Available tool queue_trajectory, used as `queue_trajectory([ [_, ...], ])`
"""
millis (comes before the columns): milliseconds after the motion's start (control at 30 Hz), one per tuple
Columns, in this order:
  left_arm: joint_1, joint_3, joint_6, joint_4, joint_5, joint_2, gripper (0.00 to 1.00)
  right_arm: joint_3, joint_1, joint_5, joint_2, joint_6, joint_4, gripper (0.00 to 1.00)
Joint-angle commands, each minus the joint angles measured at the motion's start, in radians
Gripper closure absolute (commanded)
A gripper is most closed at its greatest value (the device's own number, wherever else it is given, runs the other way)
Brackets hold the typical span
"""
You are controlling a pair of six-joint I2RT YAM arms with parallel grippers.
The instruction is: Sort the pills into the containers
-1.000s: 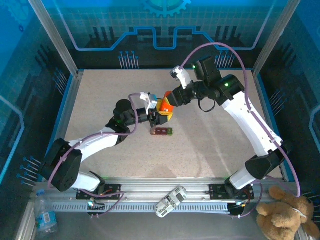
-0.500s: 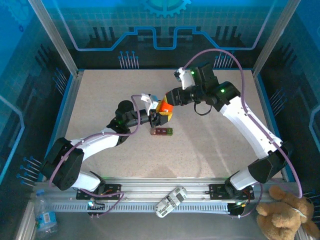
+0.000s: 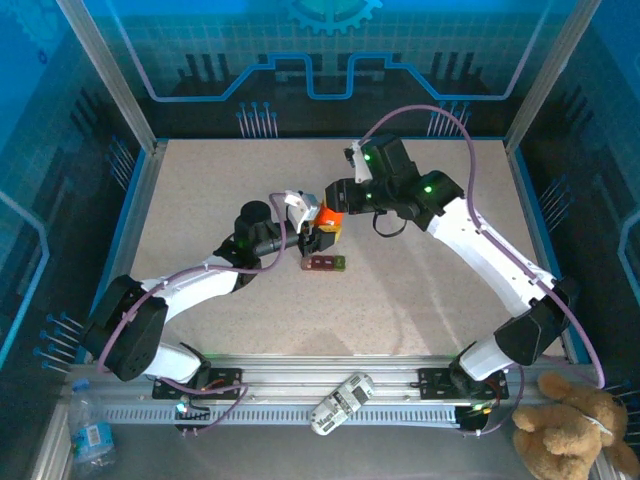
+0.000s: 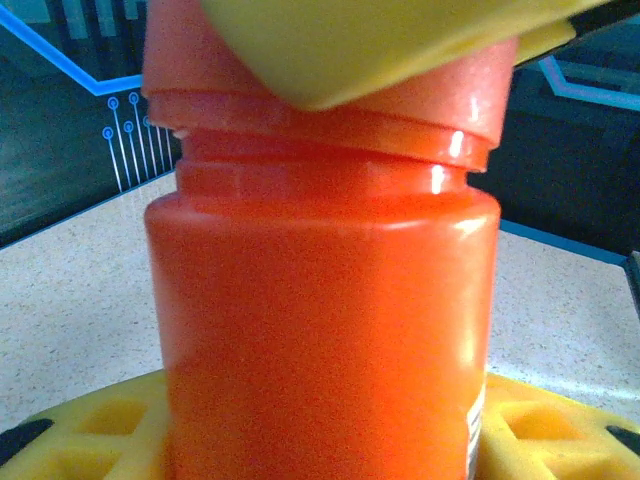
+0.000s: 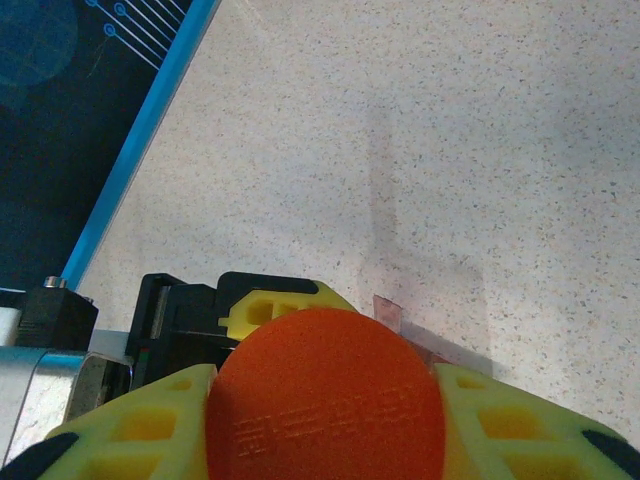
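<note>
The left tool (image 3: 316, 236) is clamping the orange bottle (image 3: 331, 219) around its body, while the right tool (image 3: 337, 203) is squeezing its cap (image 5: 325, 400). The containers (image 3: 325, 263) are lying on the counter (image 3: 420, 300) just beside the bottle, toward the arm bases.

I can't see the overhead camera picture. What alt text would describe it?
Two robot arms meet mid-table on an orange bottle: the left gripper holds its body, the right gripper grips its top. Just nearer the arms' bases, a dark red container strip with a green end lies on the speckled table.
</note>
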Motion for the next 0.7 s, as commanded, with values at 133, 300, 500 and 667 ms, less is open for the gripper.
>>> queue_trajectory([
  [133,-0.028,0.028,0.036,0.128,0.02,-0.036,1.0,0.089,-0.018,-0.131,0.035,-0.039,-0.09,0.57],
  [300,-0.027,0.021,0.029,0.134,0.025,-0.033,1.0,0.13,-0.073,-0.206,0.02,-0.069,-0.107,0.46],
  [500,-0.028,0.019,0.021,0.141,0.029,-0.027,1.0,0.139,-0.118,-0.247,-0.015,-0.09,-0.113,0.37],
  [667,-0.028,0.018,0.009,0.163,0.029,-0.019,1.0,0.132,-0.121,-0.272,-0.017,-0.103,-0.115,0.36],
])
